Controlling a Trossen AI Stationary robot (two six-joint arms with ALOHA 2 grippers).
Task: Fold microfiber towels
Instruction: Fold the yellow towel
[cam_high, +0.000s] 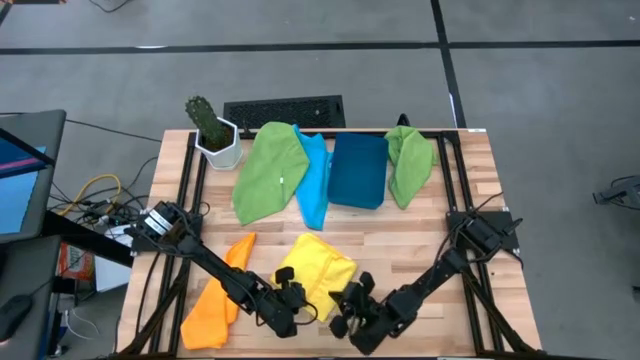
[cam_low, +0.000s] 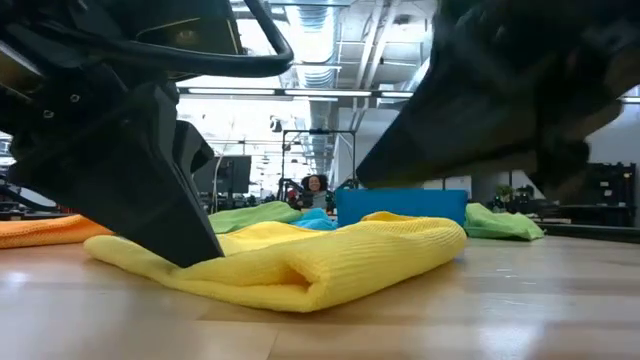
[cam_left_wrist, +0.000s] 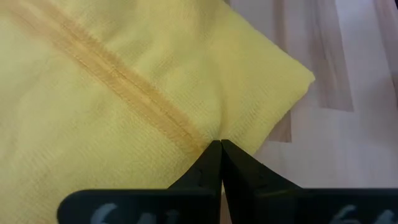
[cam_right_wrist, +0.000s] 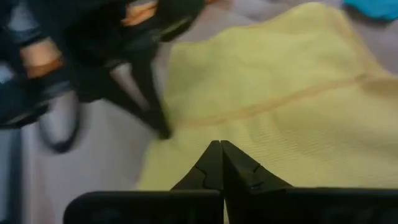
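The yellow towel (cam_high: 320, 268) lies doubled over on the wooden table near its front edge, and its rounded fold (cam_low: 300, 285) faces the low view. My left gripper (cam_high: 297, 300) is shut, with its tip set down on the towel's left part (cam_low: 195, 258). My right gripper (cam_high: 346, 308) is shut too, at the towel's near right corner. In the low view its tip (cam_low: 362, 178) hangs clear above the cloth. An orange towel (cam_high: 220, 295) lies flat to the left. My left gripper rests its shut fingertips (cam_left_wrist: 221, 149) on the yellow towel's top layer, right beside the stitched hem (cam_left_wrist: 186, 134), near a corner. The fingers slant down from the table's near left side. The towel lies flat on the table under them.
Along the far side lie a green towel (cam_high: 270, 170), a light blue towel (cam_high: 315, 180), a dark blue bin (cam_high: 360, 170) and another green towel (cam_high: 410, 160). A potted cactus (cam_high: 215, 135) stands at the far left, with a keyboard (cam_high: 285, 110) beyond the edge.
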